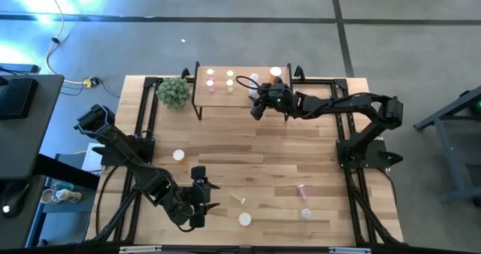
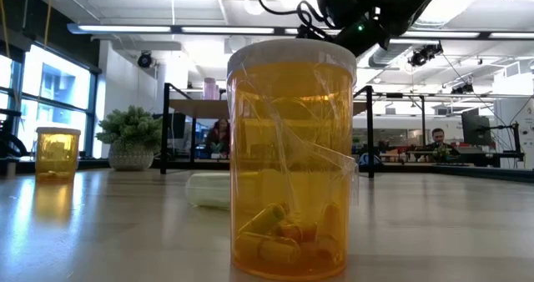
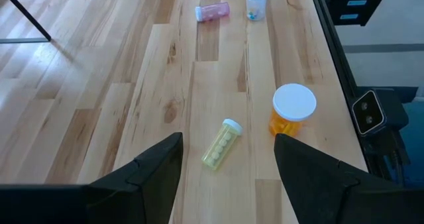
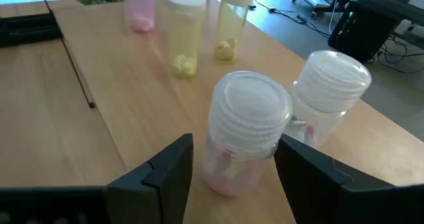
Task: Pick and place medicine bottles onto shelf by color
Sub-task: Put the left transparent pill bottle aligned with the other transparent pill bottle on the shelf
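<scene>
The shelf (image 1: 233, 85) stands at the table's far edge with pink and yellow-green medicine bottles on it. My right gripper (image 4: 235, 151) is over the shelf's right part, open, one finger on each side of an upright clear bottle (image 4: 248, 131) that stands on the shelf top (image 4: 146, 98). Beside it stands another clear bottle (image 4: 328, 91). My left gripper (image 3: 228, 139) hangs open above the table's near left. Beyond it a yellow-green bottle (image 3: 222, 143) lies on its side, next to an upright orange bottle (image 3: 291, 111).
On the table are another orange bottle (image 1: 179, 155), a pink bottle lying down (image 1: 302, 189) and a pale blue one (image 1: 306, 213). A potted plant (image 1: 173, 92) stands left of the shelf. Bare wood lies between the shelf and the loose bottles.
</scene>
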`<state>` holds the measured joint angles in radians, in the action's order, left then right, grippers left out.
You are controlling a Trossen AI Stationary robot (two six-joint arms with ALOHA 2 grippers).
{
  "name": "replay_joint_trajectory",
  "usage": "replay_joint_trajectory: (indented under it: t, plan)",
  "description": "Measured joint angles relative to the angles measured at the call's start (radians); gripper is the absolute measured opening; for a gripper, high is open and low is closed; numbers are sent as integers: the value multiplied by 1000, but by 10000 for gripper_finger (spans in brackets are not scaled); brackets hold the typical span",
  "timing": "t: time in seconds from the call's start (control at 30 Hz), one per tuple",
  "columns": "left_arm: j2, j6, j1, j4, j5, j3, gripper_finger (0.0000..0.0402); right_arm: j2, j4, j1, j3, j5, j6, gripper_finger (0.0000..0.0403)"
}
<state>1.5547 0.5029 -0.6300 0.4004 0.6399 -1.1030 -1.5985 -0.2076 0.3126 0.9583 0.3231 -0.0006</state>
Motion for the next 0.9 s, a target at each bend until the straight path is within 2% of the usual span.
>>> replay_joint_trajectory:
  t: [0.3,0.63,0.73,0.9]
  plan:
    - [0,0,0,0,0,0,227,59,20,-9,2,-9,25,200]
    - [0,0,0,0,0,0,227,166,145,-34,4,-17,64,200]
    - [0,0,0,0,0,0,227,179,152,-53,4,-64,104,200]
    - [0,0,0,0,0,0,227,167,122,-101,4,-206,207,200]
